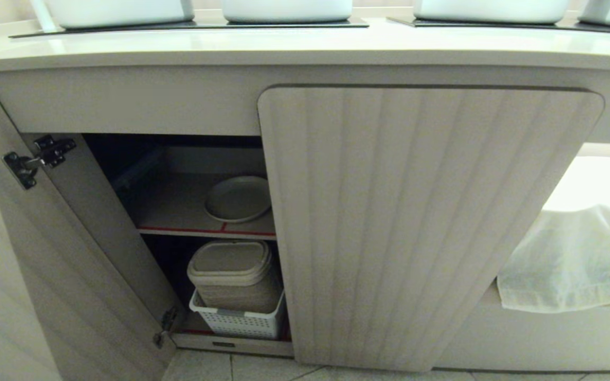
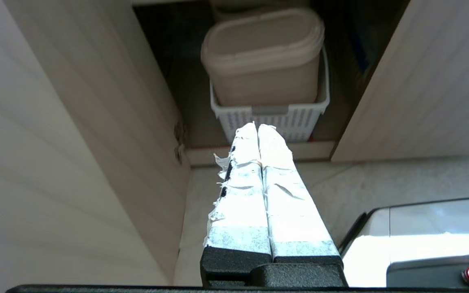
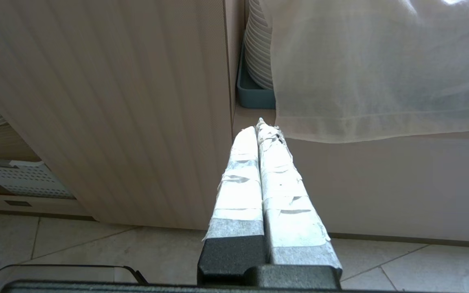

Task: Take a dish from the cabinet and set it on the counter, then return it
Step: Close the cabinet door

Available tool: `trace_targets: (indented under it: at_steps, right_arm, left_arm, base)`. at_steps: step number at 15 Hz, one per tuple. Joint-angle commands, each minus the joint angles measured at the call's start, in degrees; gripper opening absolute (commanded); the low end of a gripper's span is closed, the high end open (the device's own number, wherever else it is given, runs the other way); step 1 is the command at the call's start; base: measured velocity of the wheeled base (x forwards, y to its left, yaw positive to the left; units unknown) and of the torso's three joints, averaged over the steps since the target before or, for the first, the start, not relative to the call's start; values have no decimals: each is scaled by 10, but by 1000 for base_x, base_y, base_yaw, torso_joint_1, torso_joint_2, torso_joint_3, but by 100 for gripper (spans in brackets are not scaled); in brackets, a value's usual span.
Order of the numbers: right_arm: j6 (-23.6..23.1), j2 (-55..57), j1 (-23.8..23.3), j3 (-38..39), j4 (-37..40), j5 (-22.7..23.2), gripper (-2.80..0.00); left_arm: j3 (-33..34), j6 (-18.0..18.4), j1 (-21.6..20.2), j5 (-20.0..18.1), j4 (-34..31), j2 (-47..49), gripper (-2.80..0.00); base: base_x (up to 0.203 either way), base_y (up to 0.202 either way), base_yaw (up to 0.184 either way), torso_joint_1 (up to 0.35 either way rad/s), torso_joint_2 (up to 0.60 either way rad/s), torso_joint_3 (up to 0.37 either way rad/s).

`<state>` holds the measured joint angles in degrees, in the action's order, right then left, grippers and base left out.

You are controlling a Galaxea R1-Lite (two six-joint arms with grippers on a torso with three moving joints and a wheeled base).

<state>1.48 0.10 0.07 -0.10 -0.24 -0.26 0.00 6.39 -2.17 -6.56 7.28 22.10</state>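
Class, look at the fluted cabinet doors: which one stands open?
The beige fluted door on the left, swung outward with its hinge exposed; the middle door sits closed.

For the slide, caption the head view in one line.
Open cabinet: cream dish on red-edged shelf, lidded bin in white basket below.

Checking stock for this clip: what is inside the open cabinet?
Upper shelf: the dish. Below: a beige lidded bin in a white basket. The closed door hides the rest.
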Motion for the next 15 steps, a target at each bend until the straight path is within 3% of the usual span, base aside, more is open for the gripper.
trace_targets:
  at_steps: [1,6,15]
  right_arm:
    - [0,0,0,0,0,0,-280]
    - [0,0,0,0,0,0,-280]
    - [0,0,0,0,0,0,-280]
  left_arm:
    - [0,1,14,7,-4,-32,-280]
    - [0,7,11,33,-66,-96,-280]
    - [0,-1,16,37,-68,-126,-280]
  base:
    - [0,0,0,0,0,0]
    - [0,0,0,0,0,0]
    - [0,0,0,0,0,0]
